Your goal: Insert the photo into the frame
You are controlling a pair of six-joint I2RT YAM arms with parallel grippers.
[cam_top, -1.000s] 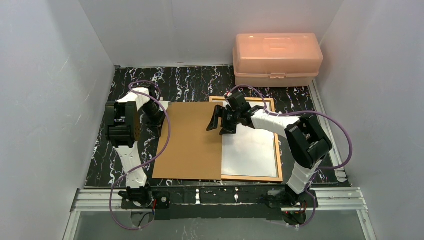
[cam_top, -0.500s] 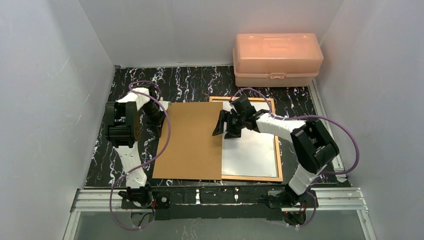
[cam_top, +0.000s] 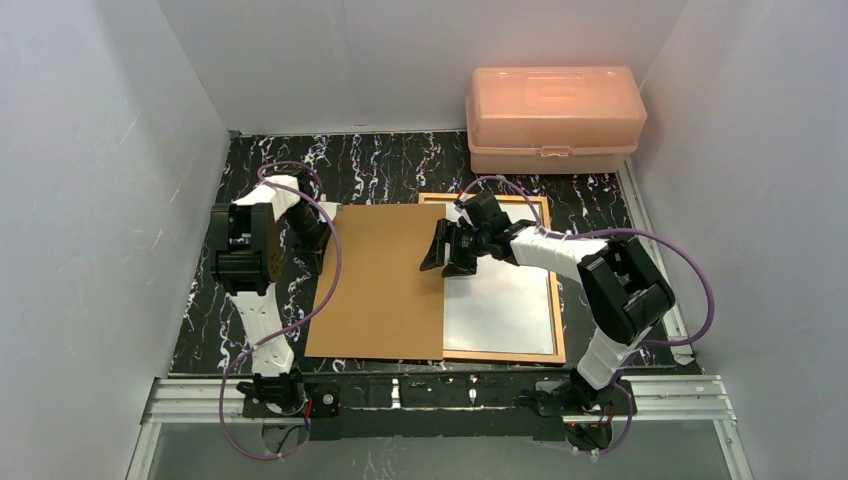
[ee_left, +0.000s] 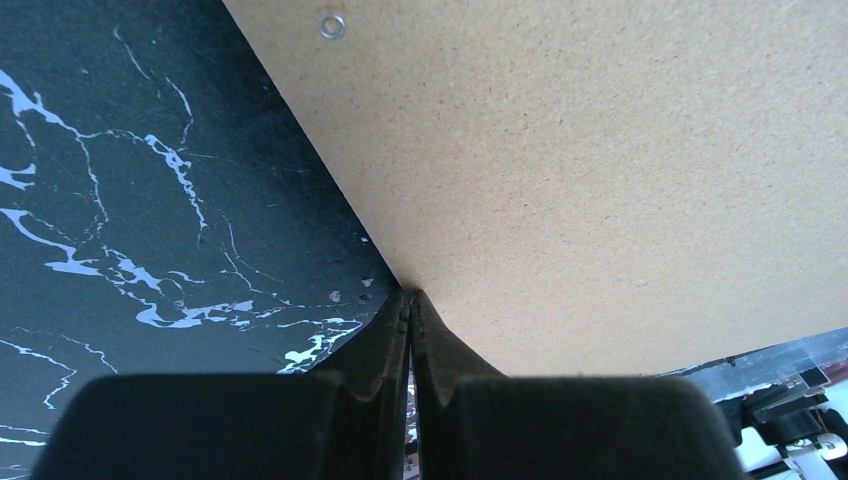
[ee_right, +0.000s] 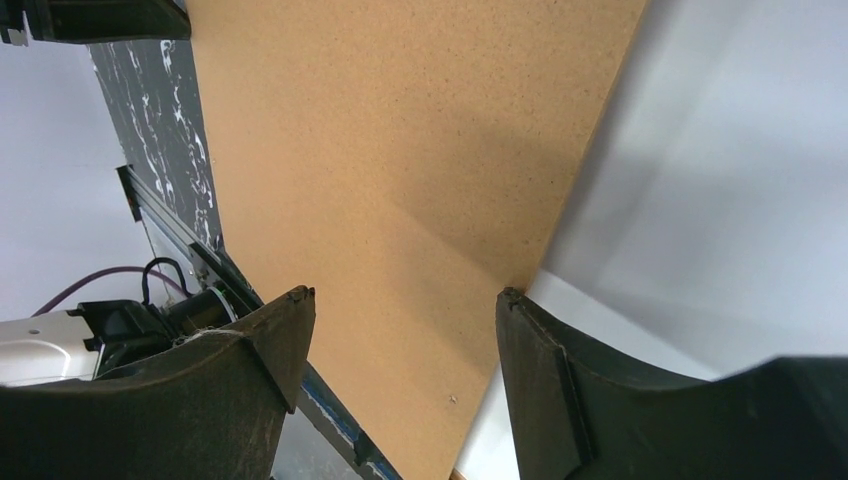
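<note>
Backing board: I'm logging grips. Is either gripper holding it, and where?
The left one is holding it. The left gripper is shut, tips at the left edge of the backing board; the right gripper hangs open over its right edge.

On a black bench (cam_top: 390, 165) veined white: plain brown rectangular backing board (cam_top: 385, 285), white-backed paper photo (cam_top: 500, 310), orange-brown wooden frame (cam_top: 500, 356), pink plastic box (cam_top: 553, 115).

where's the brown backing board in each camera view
top external: brown backing board lies centre, covering the left rail of the frame
left wrist: the board fills the upper right, its edge at the shut left gripper
right wrist: the board fills the centre and upper left, under the open right gripper
shared landmark: black marbled tabletop, left of the board in every view
</note>
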